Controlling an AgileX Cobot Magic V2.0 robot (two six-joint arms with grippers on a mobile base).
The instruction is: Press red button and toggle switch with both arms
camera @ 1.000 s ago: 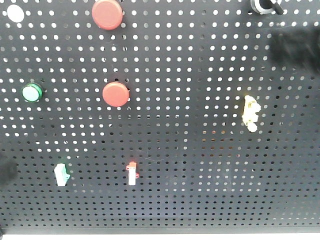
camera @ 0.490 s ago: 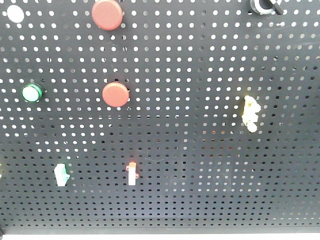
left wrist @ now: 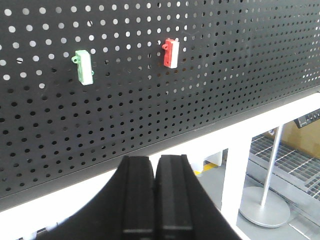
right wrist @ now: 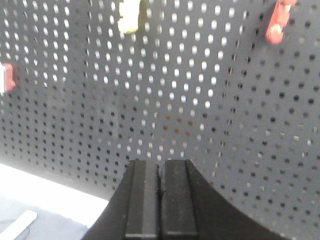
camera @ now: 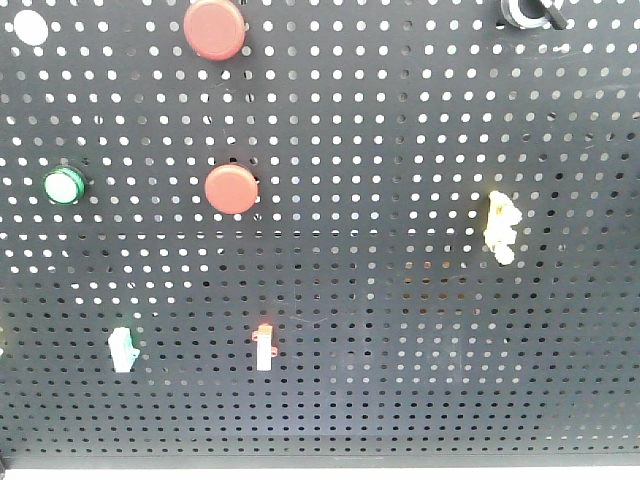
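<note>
Pegboard (left wrist: 210, 75): red switch (left wrist: 171, 53) above left end effector (left wrist: 156, 200).

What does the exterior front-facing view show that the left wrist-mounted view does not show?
Only the front view shows the two red buttons, the green button and the yellow switch. Only the left wrist view shows the left gripper, its fingers pressed together, and the white frame below the board. Both show the black pegboard, the green toggle switch and the red toggle switch.
</note>
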